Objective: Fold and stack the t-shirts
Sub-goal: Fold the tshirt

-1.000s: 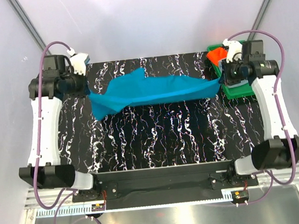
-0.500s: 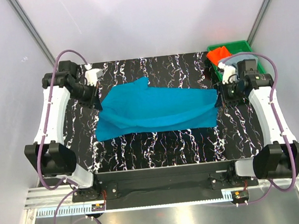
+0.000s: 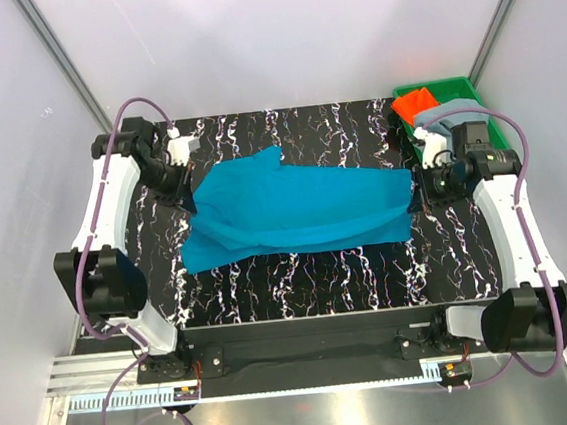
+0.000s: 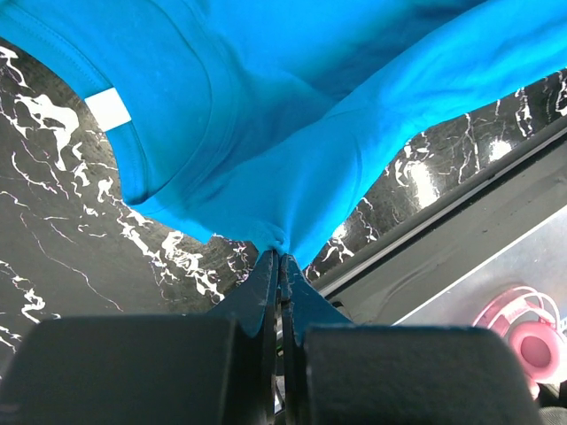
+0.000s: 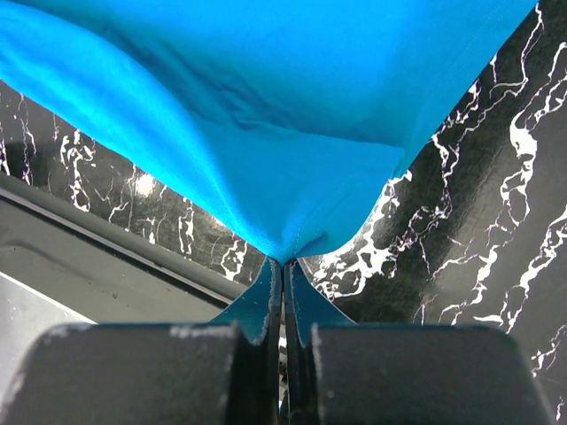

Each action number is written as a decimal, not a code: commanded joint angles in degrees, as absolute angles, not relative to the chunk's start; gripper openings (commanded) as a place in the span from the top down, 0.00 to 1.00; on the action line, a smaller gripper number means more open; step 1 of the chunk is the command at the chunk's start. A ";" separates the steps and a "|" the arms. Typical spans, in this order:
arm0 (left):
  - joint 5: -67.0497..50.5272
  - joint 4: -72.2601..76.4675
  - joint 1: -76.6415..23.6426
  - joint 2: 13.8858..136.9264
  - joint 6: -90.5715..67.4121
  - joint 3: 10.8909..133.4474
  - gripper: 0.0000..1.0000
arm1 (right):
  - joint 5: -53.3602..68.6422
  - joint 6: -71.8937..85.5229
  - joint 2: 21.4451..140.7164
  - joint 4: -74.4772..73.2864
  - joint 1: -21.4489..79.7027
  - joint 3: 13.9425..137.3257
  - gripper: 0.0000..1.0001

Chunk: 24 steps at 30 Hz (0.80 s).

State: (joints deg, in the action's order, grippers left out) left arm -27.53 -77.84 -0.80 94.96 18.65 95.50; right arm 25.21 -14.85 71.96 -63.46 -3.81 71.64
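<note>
The teal-blue t-shirt [image 3: 298, 209] lies spread across the middle of the black marbled table, held at both ends. My left gripper [image 3: 187, 192] is shut on its left edge; the left wrist view shows the cloth [image 4: 292, 133] pinched at my fingertips [image 4: 280, 258], with the collar and white label nearby. My right gripper [image 3: 417, 188] is shut on its right edge; the right wrist view shows the cloth [image 5: 266, 115] bunched at the fingertips [image 5: 283, 262]. The orange-red t-shirt [image 3: 413, 107] and the grey-blue t-shirt [image 3: 447, 114] lie in the green tray [image 3: 478, 93] at the back right.
The green tray stands at the table's back right corner, just behind my right arm. White walls close in on the left, right and back. The table's near edge and a metal rail [image 4: 461, 239] show in the left wrist view.
Both grippers have come down and toward the near side with the teal-blue shirt, which was stretched narrow between them and now lies wider and flatter on the table.
</note>
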 commanded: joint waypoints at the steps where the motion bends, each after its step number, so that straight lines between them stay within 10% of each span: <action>1: -26.54 -88.59 -0.35 95.18 19.60 96.59 1.00 | 26.80 -15.64 68.82 -65.30 -4.04 71.72 1.00; 24: -34.55 -88.07 -0.18 94.30 19.52 96.67 1.00 | 39.10 -23.12 70.13 -76.02 -4.04 76.99 1.00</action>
